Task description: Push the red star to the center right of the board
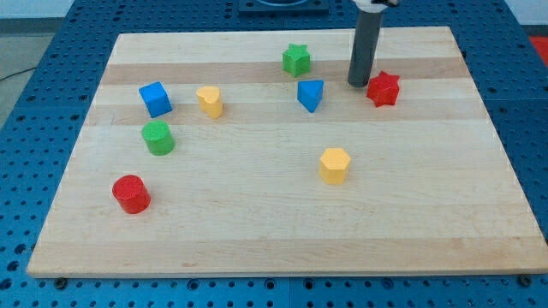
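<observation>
My tip (pixel 359 84) sits on the wooden board (pixel 282 239), just beside the red star (pixel 384 89) on the star's left and a touch toward the view's top — the gap is too slight to say whether they touch. The arm's end effector is only this dark rod, with nothing to part or close, and it holds nothing. The red star lies in the upper right part of the board, well in from the right edge. Measured from the red star: the blue wedge-shaped block (pixel 311 95) is near, to the left past the rod; the green star (pixel 296 59) is farther left and toward the top; the yellow block (pixel 335 165) is below and slightly left. Well apart to the left are the yellow block (pixel 210 101), the blue cube (pixel 155 99) and the green cylinder (pixel 157 138) — the red cylinder (pixel 131 193) lies farthest, toward the lower left. The board rests on a blue perforated counter (pixel 34 103)
</observation>
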{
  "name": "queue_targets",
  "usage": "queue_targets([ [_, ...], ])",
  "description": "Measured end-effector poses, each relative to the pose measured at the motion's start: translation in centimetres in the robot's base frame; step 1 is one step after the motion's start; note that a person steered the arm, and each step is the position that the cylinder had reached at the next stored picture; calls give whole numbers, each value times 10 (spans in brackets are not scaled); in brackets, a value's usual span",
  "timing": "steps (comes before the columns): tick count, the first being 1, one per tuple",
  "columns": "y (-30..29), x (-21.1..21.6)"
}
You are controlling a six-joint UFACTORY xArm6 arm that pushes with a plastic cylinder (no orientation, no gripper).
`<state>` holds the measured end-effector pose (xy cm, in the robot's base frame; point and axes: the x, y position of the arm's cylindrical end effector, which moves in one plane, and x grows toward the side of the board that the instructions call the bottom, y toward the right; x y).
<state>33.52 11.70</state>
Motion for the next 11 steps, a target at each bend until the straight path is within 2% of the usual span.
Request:
queue_targets([
  [1,-2,17],
  [6,56,45],
  [7,41,45],
  [9,31,12],
  [10,42,9],
  [11,64,25],
])
